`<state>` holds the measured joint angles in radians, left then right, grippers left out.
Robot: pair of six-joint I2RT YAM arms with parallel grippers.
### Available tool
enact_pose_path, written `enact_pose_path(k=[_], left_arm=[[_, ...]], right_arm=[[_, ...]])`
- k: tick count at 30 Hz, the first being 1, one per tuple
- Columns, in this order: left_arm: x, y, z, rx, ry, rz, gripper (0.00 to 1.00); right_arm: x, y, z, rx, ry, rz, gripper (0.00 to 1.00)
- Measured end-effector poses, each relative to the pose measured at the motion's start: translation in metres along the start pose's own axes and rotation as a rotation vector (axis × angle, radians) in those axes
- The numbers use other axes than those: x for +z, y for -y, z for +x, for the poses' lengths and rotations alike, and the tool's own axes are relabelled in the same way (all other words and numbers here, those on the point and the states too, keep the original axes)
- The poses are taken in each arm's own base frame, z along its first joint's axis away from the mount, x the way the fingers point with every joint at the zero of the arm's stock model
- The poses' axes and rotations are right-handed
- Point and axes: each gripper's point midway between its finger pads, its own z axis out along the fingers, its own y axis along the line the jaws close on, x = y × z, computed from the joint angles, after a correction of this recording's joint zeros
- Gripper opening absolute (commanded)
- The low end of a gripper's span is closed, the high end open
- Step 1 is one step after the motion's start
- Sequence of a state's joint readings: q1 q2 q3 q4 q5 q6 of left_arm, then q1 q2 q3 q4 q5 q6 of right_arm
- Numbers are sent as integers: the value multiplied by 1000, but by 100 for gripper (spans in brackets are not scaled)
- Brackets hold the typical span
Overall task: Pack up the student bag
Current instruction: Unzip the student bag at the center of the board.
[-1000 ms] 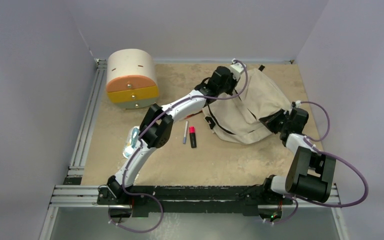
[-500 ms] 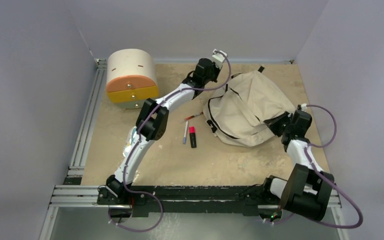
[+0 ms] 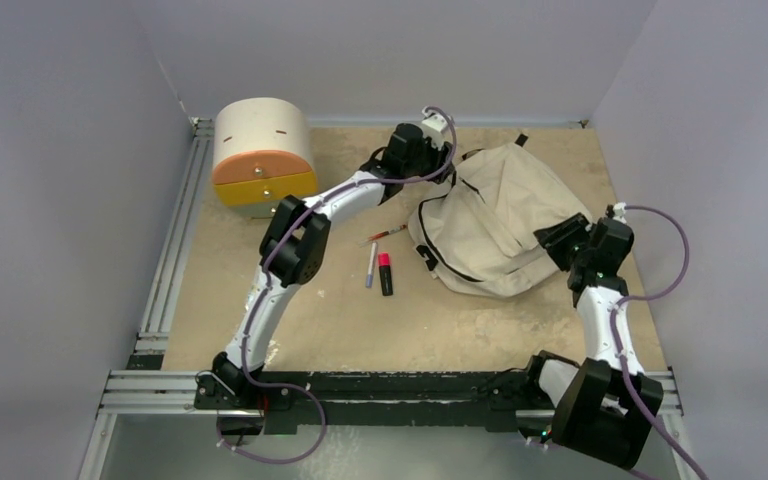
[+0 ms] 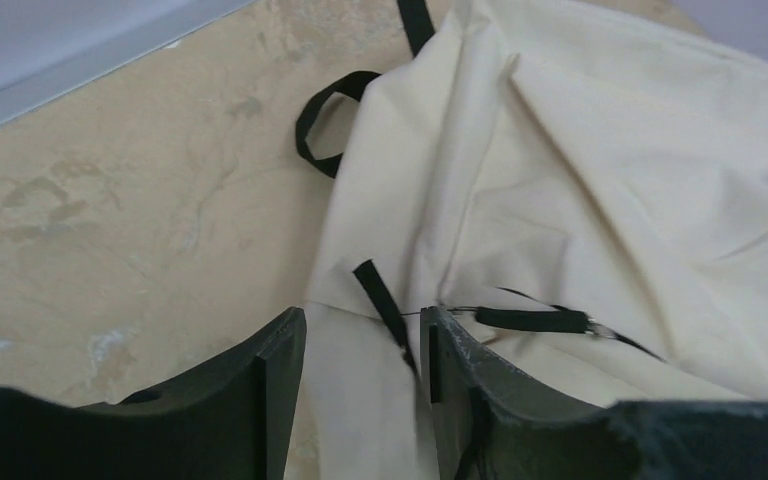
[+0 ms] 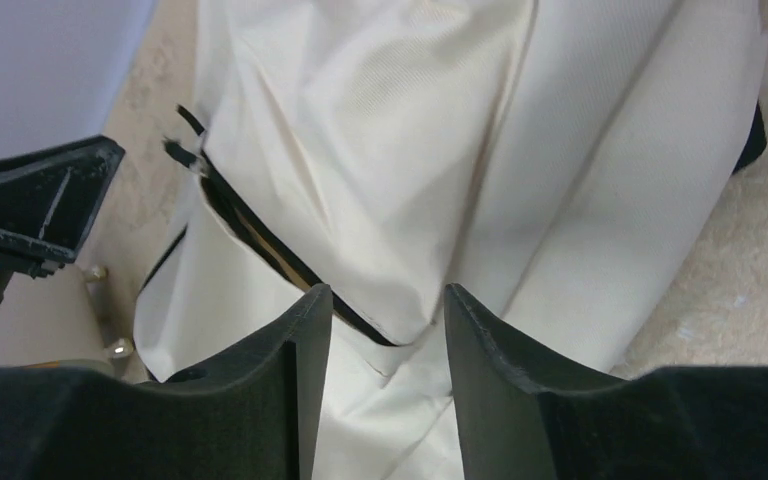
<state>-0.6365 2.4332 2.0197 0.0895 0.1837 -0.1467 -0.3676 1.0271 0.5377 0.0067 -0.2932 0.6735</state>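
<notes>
Right of centre in the overhead view, student bag: cream fabric with black zip lines and straps, slumped on the tabletop between the two claws.
Left claw: at the bag's upper-left edge; jaws stand partly apart and clamp nothing. Cream cloth and a black strap show through the gap; whether the fingers touch the cloth cannot be told.
Right claw: at the bag's right edge; jaws partly apart, nothing held. A fold of the bag's cloth shows in the gap.
Carry loop: black, lying on the tabletop at the bag's edge, upper centre of the left wrist view.
Zip opening: dark slit running diagonally across the cloth, left half of the right wrist view.
Drawer box: upper left of the overhead view; cream body, orange and yellow fronts; well apart from the bag.
Red pen: just left of the bag.
Marker: white and blue, below the red pen.
Highlighter: red and black, just beside the marker.
</notes>
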Motion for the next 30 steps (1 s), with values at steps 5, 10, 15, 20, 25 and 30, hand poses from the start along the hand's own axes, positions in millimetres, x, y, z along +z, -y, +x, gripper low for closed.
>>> enact_pose_path(k=[5, 10, 15, 20, 25, 30], left_arm=[[-16, 21, -13, -173, -16, 43, 54], [-21, 34, -14, -309, -50, 17, 57], [-22, 50, -11, -443, -97, -22, 63], [-22, 65, -6, -594, -118, -52, 69], [-19, 70, -9, -750, -109, -64, 71], [-5, 68, 6, -837, -106, -77, 72]], right_arm=[[-7, -21, -21, -36, 53, -52, 62], [-1, -31, -17, -61, 17, -69, 63], [7, -41, 4, -88, -50, -88, 63], [8, -50, 16, -99, -82, -109, 63], [8, -51, 15, -96, -78, -111, 62], [9, -50, 15, -101, -80, -110, 62]])
